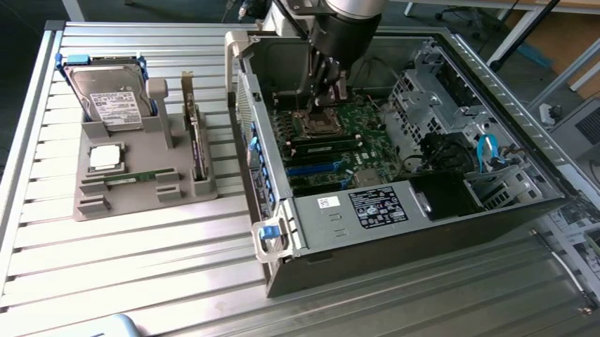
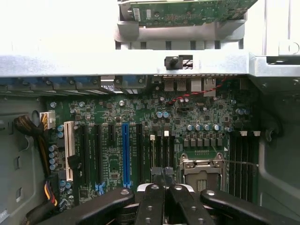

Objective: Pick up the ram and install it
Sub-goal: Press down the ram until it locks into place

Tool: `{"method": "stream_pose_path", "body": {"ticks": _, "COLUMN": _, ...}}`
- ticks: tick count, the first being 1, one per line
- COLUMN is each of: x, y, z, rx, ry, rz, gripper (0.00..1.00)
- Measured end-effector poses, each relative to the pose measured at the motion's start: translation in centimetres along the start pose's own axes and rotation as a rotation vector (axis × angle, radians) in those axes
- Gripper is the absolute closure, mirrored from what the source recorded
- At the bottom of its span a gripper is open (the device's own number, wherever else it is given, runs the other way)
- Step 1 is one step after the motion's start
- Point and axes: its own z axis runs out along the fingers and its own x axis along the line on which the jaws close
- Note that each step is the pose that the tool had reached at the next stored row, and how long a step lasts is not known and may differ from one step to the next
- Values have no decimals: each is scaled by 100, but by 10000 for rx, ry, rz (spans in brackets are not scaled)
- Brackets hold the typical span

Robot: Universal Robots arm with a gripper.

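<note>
**Claw clenched empty inside the case, ram in the tray**

On the ribbed worktop (image 1: 140, 267), the grey tray (image 1: 131, 203) sits at nine o'clock from the open computer case (image 1: 310, 239). The ram (image 1: 139, 175), a thin green stick, lies in a slot along the tray's near part, with the silver CPU chip (image 1: 105, 157) just behind it and the hard drive (image 1: 112, 102) beyond at twelve o'clock. An expansion card (image 1: 195, 140) stands on edge at the tray's three o'clock side. Farther back, the claw (image 1: 324, 98) hangs inside the case above the motherboard (image 2: 187, 122), fingers pressed together with nothing between them, near the CPU socket (image 2: 200, 169).
</note>
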Motion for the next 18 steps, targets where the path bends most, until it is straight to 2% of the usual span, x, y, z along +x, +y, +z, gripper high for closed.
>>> {"method": "stream_pose_path", "body": {"ticks": 4, "x": 0, "y": -1, "z": 0, "rx": 0, "ry": 0, "rz": -1, "gripper": 89}}
{"method": "stream_pose_path", "body": {"ticks": 7, "x": -1, "y": -39, "z": -1, "rx": -1, "ry": 2, "rz": 1, "gripper": 89}}
{"method": "stream_pose_path", "body": {"ticks": 18, "x": -6, "y": -350, "z": 3, "rx": 0, "ry": 1, "rz": 1, "gripper": 89}}
